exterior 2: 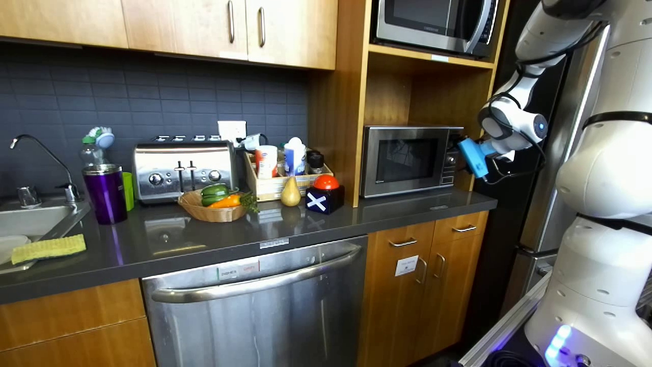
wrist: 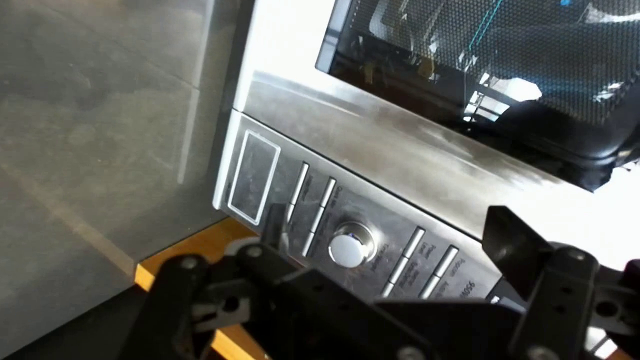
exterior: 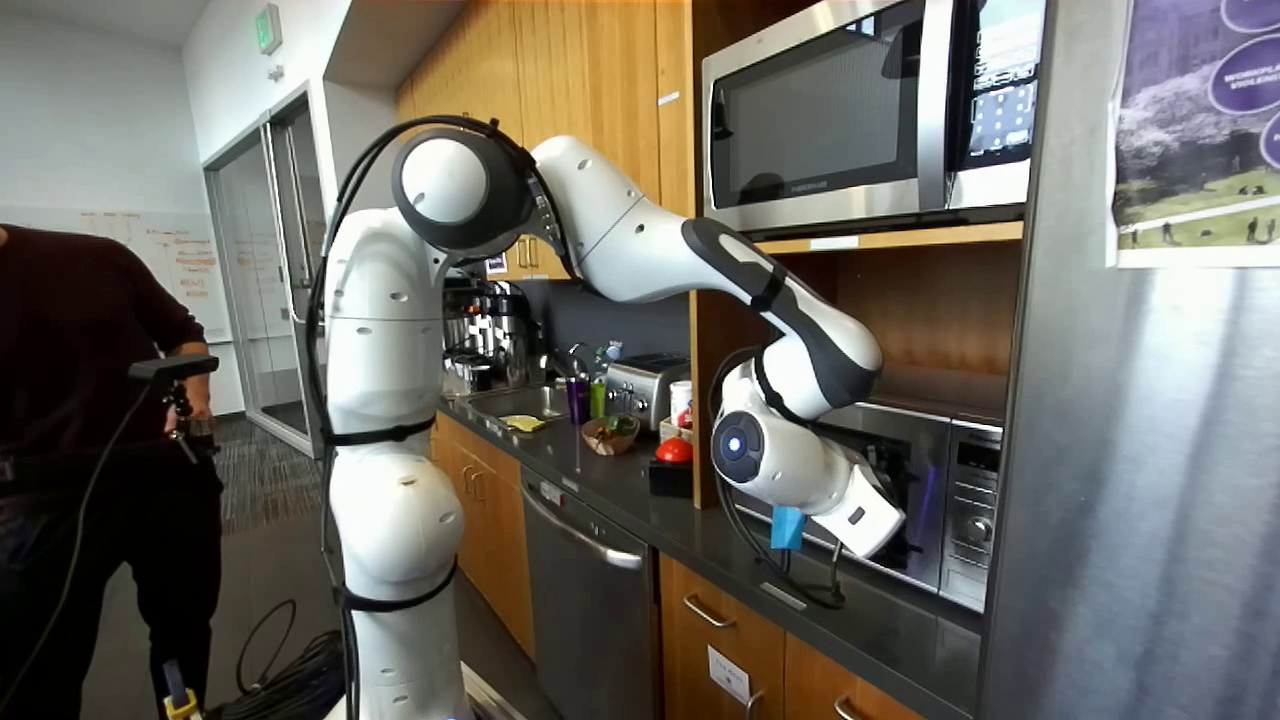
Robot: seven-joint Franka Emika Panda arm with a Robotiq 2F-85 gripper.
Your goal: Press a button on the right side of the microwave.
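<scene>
Black two-fingered gripper, fingers spread, empty. Boxy stainless-steel microwave: we judge it heavy, rigid, slick; press slim silver bar-shaped buttons, grasp nothing.

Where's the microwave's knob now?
In the wrist view, the round knob sits below and slightly right of centre, between two slim silver button groups on the control strip.

Robot arm, lower links upright, elbow bent, forearm sloping downward; wrist angled obliquely down; gripper, in the wrist view, with fingers standing well apart.
</scene>
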